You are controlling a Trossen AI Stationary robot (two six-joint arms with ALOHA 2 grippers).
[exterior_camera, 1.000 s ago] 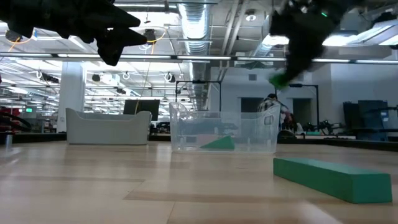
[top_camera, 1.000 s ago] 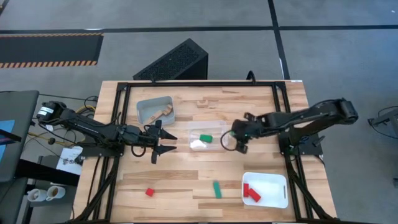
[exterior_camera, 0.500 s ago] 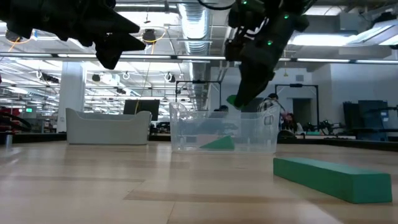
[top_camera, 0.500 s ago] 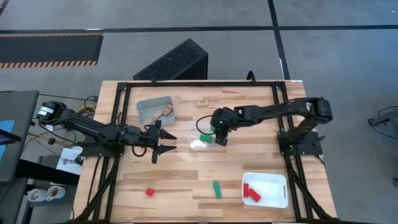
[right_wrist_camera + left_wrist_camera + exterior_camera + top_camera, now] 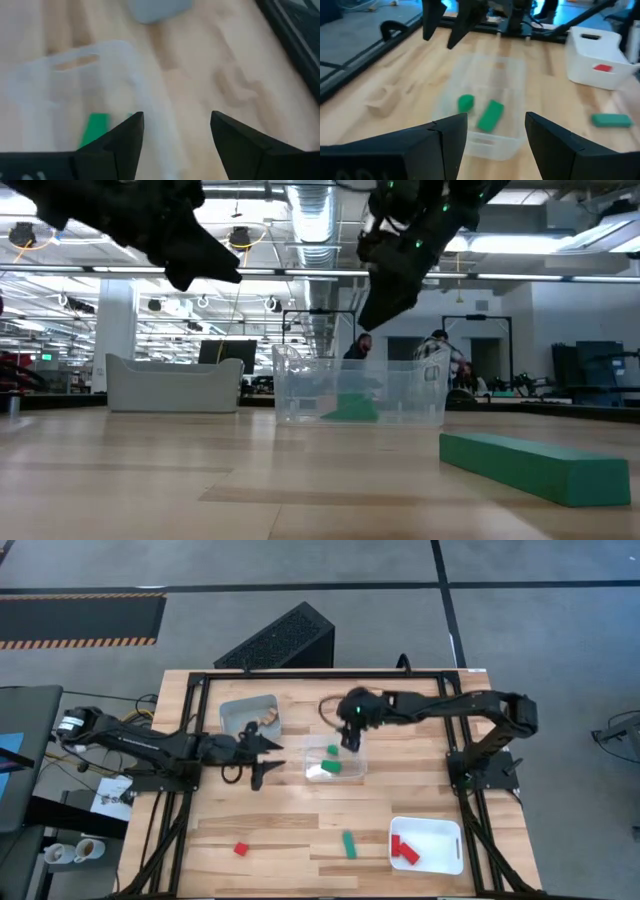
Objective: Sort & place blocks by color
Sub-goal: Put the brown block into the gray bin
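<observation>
A clear tray [image 5: 335, 760] holds two green blocks: one [image 5: 333, 750] toward its far side, one [image 5: 329, 768] nearer; the left wrist view shows them too [image 5: 466, 102] [image 5: 490, 115]. My right gripper [image 5: 350, 738] hovers open and empty over the tray's far edge [image 5: 177, 135]. My left gripper [image 5: 266, 762] hangs open to the left of the tray, pointing at it [image 5: 495, 135]. A green bar [image 5: 348, 844] and a red block [image 5: 240, 849] lie flat on the table near its near edge. Wood blocks [image 5: 262, 720] lie in the grey tray [image 5: 240, 720].
A white tray [image 5: 440, 830] at the near right holds red blocks [image 5: 403, 850]. A pale wood block [image 5: 382, 97] lies on the table beyond the clear tray. A black frame [image 5: 320, 675] borders the table. Bare wood lies between the clear tray and the near edge.
My right gripper swung from the table's right toward the left, carrying a green block over the clear tray, let it go, and drew back toward the far edge. The block now lies in the tray beside the other green one. My left gripper shifted slightly toward the far edge.
</observation>
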